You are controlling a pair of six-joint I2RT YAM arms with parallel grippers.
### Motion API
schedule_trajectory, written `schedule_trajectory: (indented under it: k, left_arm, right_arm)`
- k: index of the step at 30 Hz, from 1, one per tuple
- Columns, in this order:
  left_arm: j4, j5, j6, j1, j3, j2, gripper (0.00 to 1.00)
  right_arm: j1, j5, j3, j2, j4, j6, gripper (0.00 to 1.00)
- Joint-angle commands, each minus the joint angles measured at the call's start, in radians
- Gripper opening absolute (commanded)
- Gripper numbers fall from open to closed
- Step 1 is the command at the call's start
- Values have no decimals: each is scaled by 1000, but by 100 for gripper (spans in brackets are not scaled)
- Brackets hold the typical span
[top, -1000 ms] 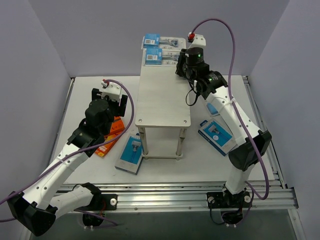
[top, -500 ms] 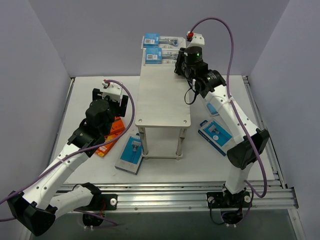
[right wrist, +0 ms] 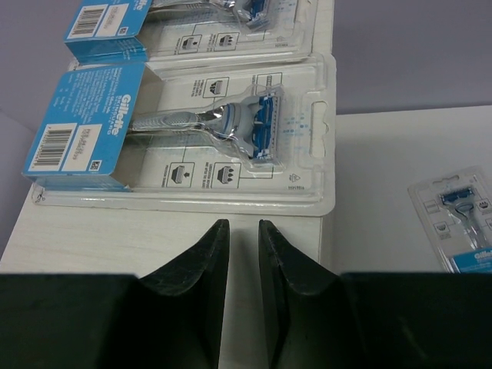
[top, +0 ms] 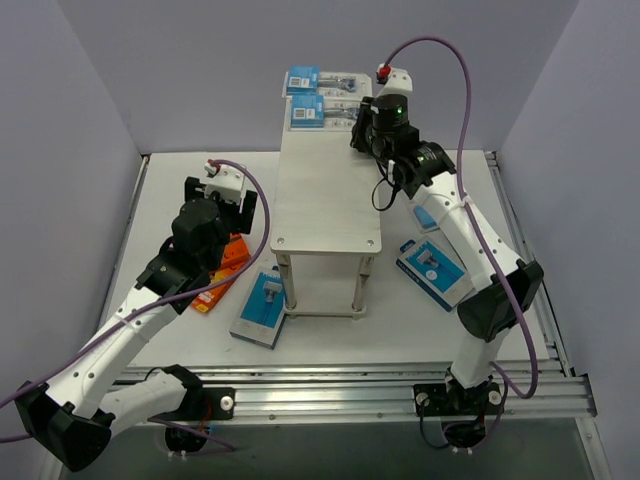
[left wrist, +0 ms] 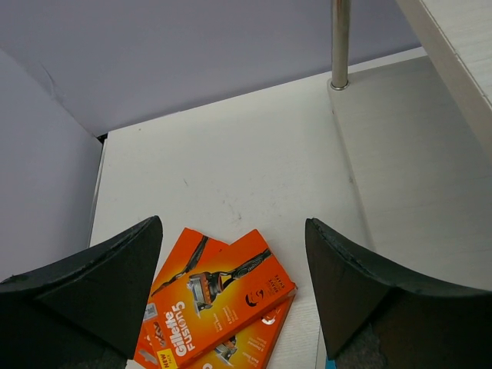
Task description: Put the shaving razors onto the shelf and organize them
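The shelf (top: 325,200) stands mid-table, and two blue-card blister razor packs (top: 320,80) (top: 322,113) lie one behind the other at its far end. My right gripper (top: 362,128) hovers over the shelf top just in front of the nearer pack (right wrist: 192,131). Its jaws (right wrist: 244,227) are only a narrow slit apart, with nothing between them. My left gripper (top: 222,212) is wide open above two stacked orange razor boxes (top: 225,265) on the table left of the shelf. In the left wrist view those boxes (left wrist: 219,304) lie below and between the fingertips, untouched.
A blue-and-white razor box (top: 262,308) lies by the shelf's near-left leg and another (top: 432,270) lies to the shelf's right. A further blister pack (right wrist: 461,219) lies on the table under my right arm. A shelf leg (left wrist: 339,46) stands ahead of my left gripper. Walls enclose the table.
My right gripper edged slightly toward the shelf's far end and came back. The packs and my left arm have not visibly moved.
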Motion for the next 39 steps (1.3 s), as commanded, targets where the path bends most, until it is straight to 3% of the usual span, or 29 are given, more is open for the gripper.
schedule_trajectory:
  k: [1,8,12,16,24,30,33,35,39]
  left_arm:
    - [56,2,-5,18,3,-18,84]
    - [59,30,-22,87,-1,-26,85]
    - [60,13,-22,112,-4,-32,85]
    - [66,-17,-12,119,-10,-38,87]
    - [77,-36,2,145,-21,-55,88]
    - [82,-34,4,152,-24,-58,89]
    - [82,-34,5,152,-24,-54,89]
    - [82,-30,4,152,-24,-51,89]
    - [79,-15,-6,152,-23,-52,89]
  right_arm:
    - [8,5,-52,-88,-58,14,19]
    - [16,23,-186,-236,-68,27,21]
    - [14,62,-345,-348,-60,36,23]
    - [-21,74,-507,-437,-5,76,25]
    - [-156,28,-581,-496,29,101,35]
    - [-384,-250,-657,-421,139,155,37]
    - [-439,-311,-658,-335,182,156,41]
    - [-463,-340,-643,-254,198,150,50]
    - [-492,-335,-479,-74,138,69,55]
